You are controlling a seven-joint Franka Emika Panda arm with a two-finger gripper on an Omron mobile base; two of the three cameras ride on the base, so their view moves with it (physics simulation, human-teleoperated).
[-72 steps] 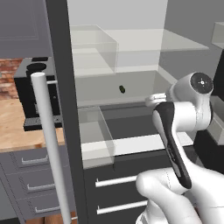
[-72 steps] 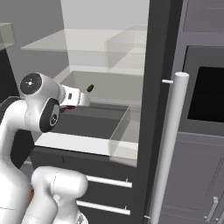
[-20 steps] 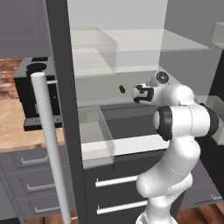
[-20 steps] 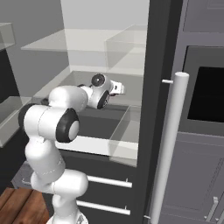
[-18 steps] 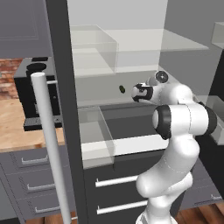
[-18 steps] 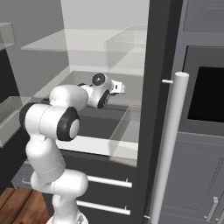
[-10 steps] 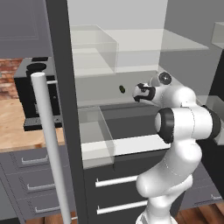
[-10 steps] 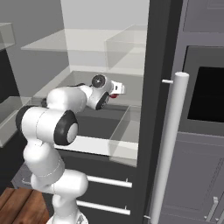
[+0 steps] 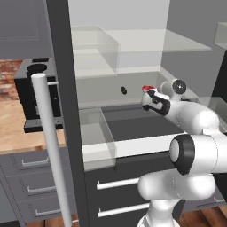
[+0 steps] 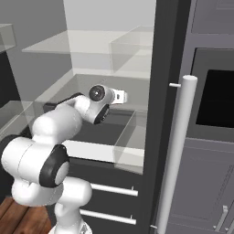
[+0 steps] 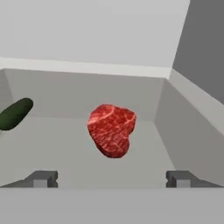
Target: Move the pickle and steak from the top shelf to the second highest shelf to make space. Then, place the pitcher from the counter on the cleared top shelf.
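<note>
**Steak and pickle on the lower shelf, gripper spread wide**

The arm (image 9: 195, 119) reaches into the open fridge, its gripper (image 9: 146, 98) at the level of the second shelf. In the hand view the two finger tips (image 11: 41, 179) stand far apart at the bottom, with nothing between them: the jaws are spread wide and hold nothing.

The steak (image 11: 111, 130) lies just ahead of the gripper, a red marbled lump on the pale shelf floor, near the back wall and clear of both tips. In the left base view a small patch of red (image 9: 146, 88) shows just above the gripper. The pickle (image 11: 15, 113) lies to the steak's left in the hand view, apart from it, tilted and dark green (in the left base view it is a small dark spot (image 9: 123, 90) against the back wall, left of the gripper).

The top shelf (image 9: 146, 44) is a pale see-through panel above the arm, with a clear box-shaped bin (image 9: 95, 51) at its left end.

Left of the fridge door, the counter (image 9: 17, 128) carries a black coffee machine (image 9: 37, 95). The door's long white handle (image 9: 51, 146) stands upright in front. In the right base view the gripper (image 10: 119, 97) points toward the fridge's back, and a dark oven (image 10: 215, 98) sits to the right.
</note>
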